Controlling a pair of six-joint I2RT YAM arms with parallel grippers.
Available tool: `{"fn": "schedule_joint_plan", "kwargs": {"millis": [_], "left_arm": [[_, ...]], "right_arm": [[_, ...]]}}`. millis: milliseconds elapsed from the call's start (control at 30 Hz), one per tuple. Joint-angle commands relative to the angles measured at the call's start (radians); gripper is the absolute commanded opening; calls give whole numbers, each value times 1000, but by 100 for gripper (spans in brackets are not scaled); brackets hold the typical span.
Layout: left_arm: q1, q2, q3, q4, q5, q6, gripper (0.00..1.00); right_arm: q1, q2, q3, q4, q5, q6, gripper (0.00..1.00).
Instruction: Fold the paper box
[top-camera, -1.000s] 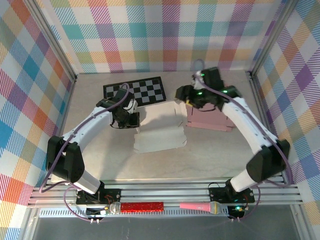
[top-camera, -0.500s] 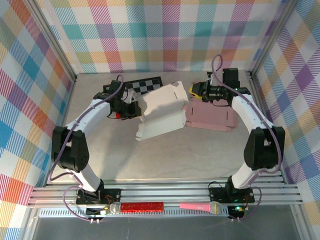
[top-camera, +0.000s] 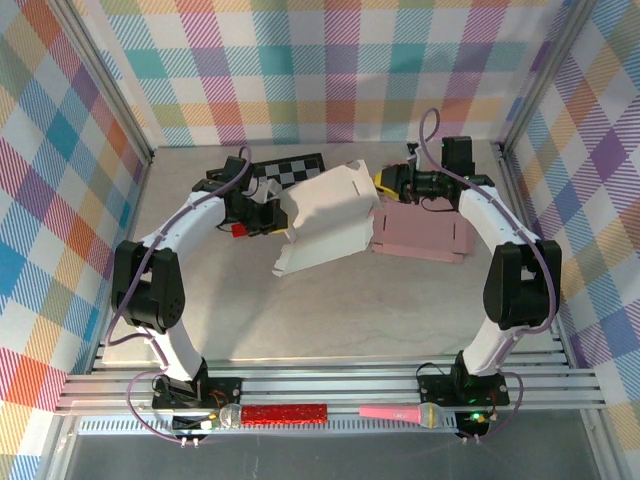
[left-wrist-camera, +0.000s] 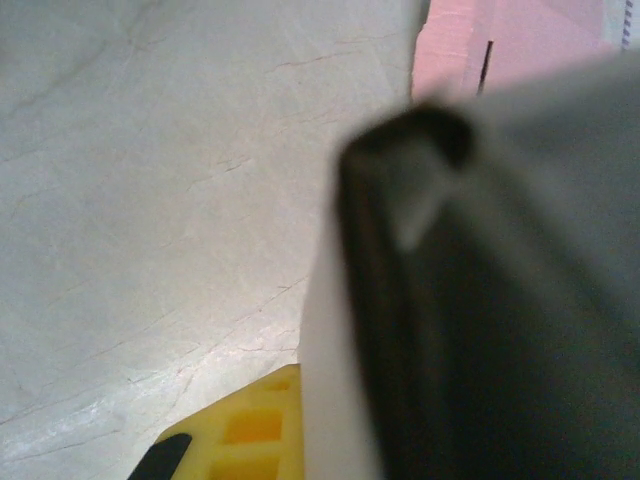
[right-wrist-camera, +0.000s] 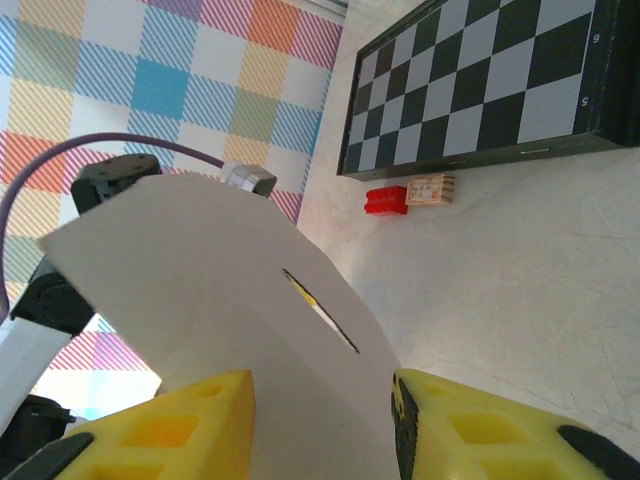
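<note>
Between both arms, tilted white paper box (top-camera: 325, 222)

A robotics test cell is indicated: a tabletop (top-camera: 330, 320) is enclosed by plaid-printed walls (top-camera: 330, 60) and aluminium framing (top-camera: 330, 385), where two arms are bolted.

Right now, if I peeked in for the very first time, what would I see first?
A big white paper box, held up off the middle of the table between the left gripper and the right gripper. Next, a pink box on the right and a black-and-white checkerboard at the back. Bright checked walls stand all around.
</note>
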Motion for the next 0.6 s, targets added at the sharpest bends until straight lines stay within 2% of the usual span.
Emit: {"fn": "schedule_joint_plan", "kwargs": {"millis": [0,267,567], "left_arm": [[12,10,31,-35,36,34,0],[7,9,36,-65,33,65,0],[4,-4,38,-80,28,76,0]], "right_arm": [[11,6,35,-32,-26,-76,41],[61,20,107,-134,-3,-166,44],[114,17,169,-253,121,-278,45]]}}
